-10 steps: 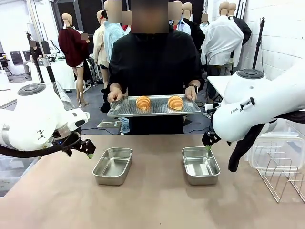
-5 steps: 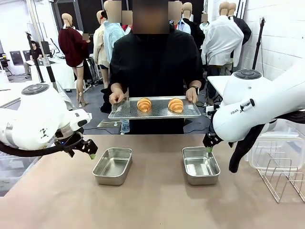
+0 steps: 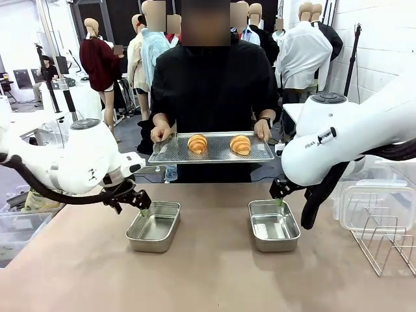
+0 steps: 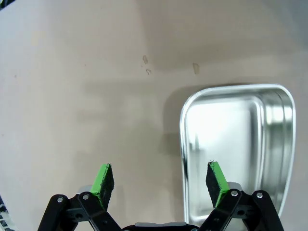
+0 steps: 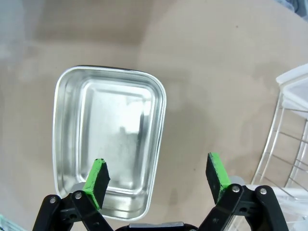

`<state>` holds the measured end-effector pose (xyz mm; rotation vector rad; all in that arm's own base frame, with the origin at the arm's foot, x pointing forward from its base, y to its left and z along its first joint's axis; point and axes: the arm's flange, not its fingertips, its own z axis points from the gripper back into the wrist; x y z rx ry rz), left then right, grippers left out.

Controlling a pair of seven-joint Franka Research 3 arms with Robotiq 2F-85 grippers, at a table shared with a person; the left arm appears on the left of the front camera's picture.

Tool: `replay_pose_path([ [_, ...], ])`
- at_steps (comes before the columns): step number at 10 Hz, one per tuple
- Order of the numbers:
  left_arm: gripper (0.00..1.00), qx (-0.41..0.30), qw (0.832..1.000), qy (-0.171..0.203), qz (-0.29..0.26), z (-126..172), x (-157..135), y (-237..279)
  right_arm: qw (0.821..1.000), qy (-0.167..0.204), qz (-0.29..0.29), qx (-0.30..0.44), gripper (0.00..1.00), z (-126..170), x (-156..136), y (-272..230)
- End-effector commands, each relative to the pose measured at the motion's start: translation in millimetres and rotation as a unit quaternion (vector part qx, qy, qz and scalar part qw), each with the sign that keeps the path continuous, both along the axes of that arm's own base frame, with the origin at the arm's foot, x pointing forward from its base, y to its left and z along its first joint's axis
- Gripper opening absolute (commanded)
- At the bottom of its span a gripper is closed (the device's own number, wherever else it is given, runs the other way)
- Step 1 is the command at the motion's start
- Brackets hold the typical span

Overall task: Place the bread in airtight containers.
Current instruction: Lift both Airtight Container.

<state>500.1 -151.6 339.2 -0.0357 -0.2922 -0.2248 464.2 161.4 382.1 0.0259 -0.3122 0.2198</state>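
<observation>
Both of my end effectors are wide open and empty. My left end effector [image 4: 159,177] hangs low over the bench [image 3: 214,279], straddling one long side of the left pan [image 3: 153,226]: one green pad over the steel, the other over bare bench. My right end effector [image 5: 156,175] sits the same way across one long side of the right pan [image 3: 273,225]. Both pans are empty, and their long axes run away from me, toward the person.

The bread is not on the bench. The two croissants lie side by side on a flat metal tray [image 3: 218,152] that the person holds by its two ends, one hand [image 3: 160,134] at each, over the bench's far edge. From either end effector the tray is ahead and higher up, past the far end of the pan.

The left croissant [image 3: 197,143] is closer to my left end effector and the right croissant [image 3: 240,144] to my right one, so I judge each arm should take its own. That would mean lifting and reaching forward.

The croissants are too small in the front view for me to read their long axes, so I cannot yet say how to turn my pads. My right arm's own bulk hides part of its end effector there. The clear plastic pieces [image 3: 377,205] behind the wire rack [image 3: 383,244], out beyond my right end effector, are cut off at the edge. I cannot tell lids from boxes among them.
</observation>
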Motion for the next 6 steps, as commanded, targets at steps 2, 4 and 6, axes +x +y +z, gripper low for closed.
replay_pose_path([
  [2,1.00,0.001,0.999,0.022,0.024,-15.7,11.3,-5.1,0.999,0.045,-0.012,0.003,1.00,-12.7,10.8,8.6],
  [4,1.00,0.007,0.999,0.027,0.021,-15.3,12.2,-11.7,0.998,0.062,-0.030,0.003,1.00,-25.3,19.2,9.3],
  [6,1.00,0.012,0.999,0.031,0.018,-11.7,10.0,-15.8,0.994,0.099,-0.040,0.004,1.00,-33.1,22.4,11.2],
])
